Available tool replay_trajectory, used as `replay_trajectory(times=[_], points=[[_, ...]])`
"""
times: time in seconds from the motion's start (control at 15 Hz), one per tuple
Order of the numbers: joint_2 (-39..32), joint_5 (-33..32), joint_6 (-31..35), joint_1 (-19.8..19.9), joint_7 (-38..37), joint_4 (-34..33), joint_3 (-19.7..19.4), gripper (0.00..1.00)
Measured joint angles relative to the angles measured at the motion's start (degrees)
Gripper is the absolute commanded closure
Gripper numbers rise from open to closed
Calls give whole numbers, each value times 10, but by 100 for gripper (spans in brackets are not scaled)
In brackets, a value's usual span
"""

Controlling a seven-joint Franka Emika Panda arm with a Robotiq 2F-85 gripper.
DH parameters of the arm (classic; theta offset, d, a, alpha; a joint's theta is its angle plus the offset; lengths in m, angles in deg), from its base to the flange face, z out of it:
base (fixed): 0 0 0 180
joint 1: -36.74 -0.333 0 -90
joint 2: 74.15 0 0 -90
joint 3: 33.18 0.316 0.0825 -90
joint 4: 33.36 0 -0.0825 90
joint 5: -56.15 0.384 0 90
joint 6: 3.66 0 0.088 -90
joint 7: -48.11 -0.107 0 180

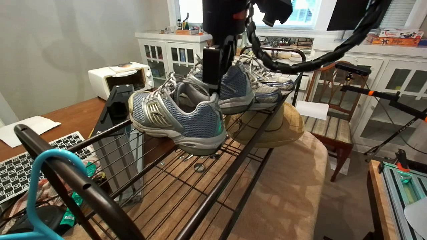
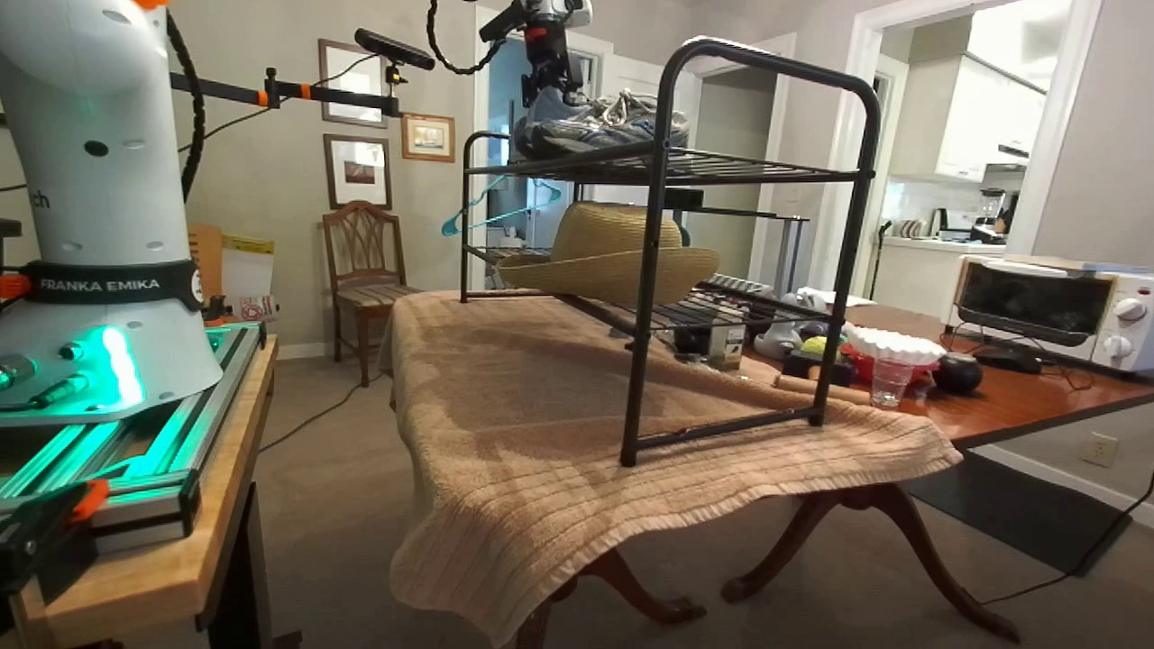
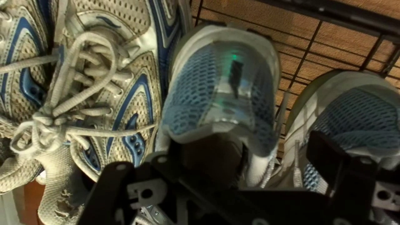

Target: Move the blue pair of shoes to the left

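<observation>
Nearest the camera, at the lower left of an exterior view, a turquoise hanger is dangling. Behind it the desk is carrying a dark wire rack; at its top level, near mid-frame, the blue pair of shoes is sitting side by side, toes pointing left and seemingly overhanging the rail. The jaws are reaching down at the collars; they are open, not pinching the shoe walls but merely straddling them. If only one collar is being caught, the second shoe would likely be staying behind; too low a lift could be leaving heels snagging on the wires; drifting toward the overhanging toes could be tipping the pair off.

Around them, a straw hat is lying lower in the rack, out of the way. Paler sneakers are crowding close from the right, the arm's black cable is arcing past them in the frame, and a lace is trailing between the blue shoes, perhaps inviting a tangle.
</observation>
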State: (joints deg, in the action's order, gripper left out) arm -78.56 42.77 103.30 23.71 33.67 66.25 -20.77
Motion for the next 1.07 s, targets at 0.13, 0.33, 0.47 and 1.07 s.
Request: replay_trajectory(times=[0.13, 0.33, 0.47, 1.07], points=[[6, 6, 0, 0, 0, -1, 0, 0], [23, 8, 0, 1, 0, -5, -1, 0], [38, 8, 0, 3, 0, -6, -2, 0], [73, 7, 0, 30, -19, -7, -21, 0]])
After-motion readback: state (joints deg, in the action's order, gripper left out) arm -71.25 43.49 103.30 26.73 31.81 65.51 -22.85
